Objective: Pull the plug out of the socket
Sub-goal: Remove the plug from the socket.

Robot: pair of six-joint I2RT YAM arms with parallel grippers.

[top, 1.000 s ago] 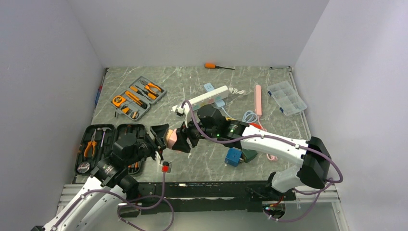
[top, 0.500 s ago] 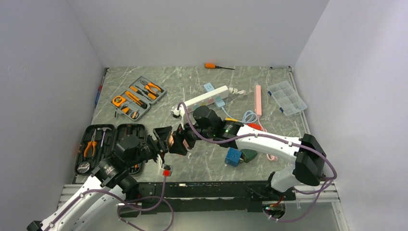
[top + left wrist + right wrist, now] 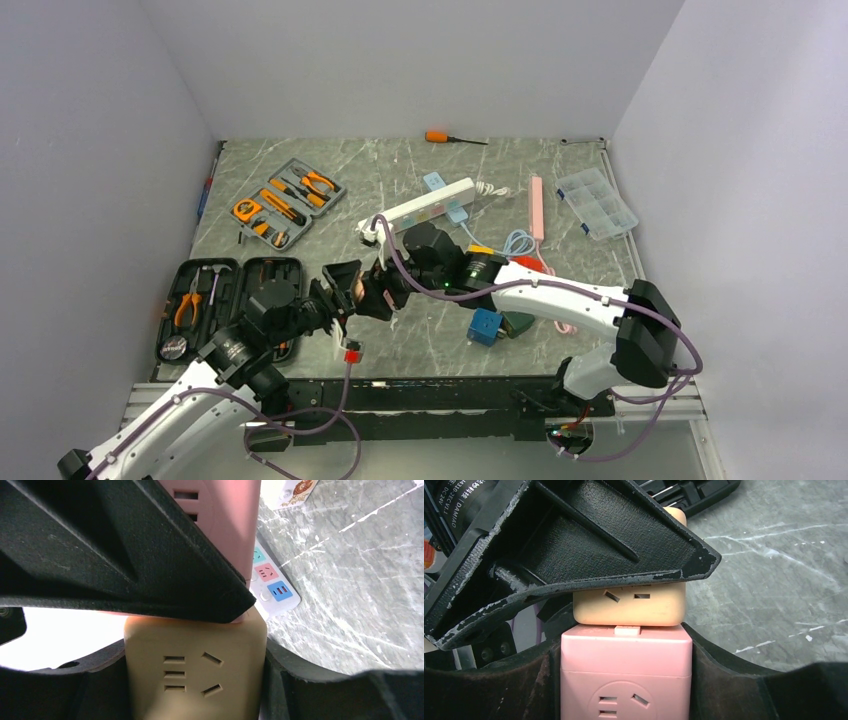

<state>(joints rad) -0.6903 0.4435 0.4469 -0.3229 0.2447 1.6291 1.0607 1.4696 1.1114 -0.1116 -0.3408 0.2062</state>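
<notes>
- Currently: tan cube (image 3: 195, 672) and pink cube (image 3: 624, 680) sit face to face, held off the bench (image 3: 400, 165), a little left of centre and below the middle in the top view.
- Left fingers (image 3: 325, 695) are clamped on the tan cube's two sides. Right fingers (image 3: 749, 690) are clamped the same way on the pink cube.
- Long axis of the joined pair runs roughly left-right in the top view, with the tan end toward the left arm and the pink end toward the right arm. The two wrists face each other along it.
- Right wrist view: a thin seam shows between the cubes, with a small white piece bridging it mid-frame. Cannot tell which cube carries the prongs, nor how deep they sit.
- Judgement: the separation turns on pulling straight along that axis, each arm backing toward its own side. A sideways tug would likely bind the prongs.
- White power strip (image 3: 432, 200) lies well apart, upper centre, and plays no part in the move.
</notes>
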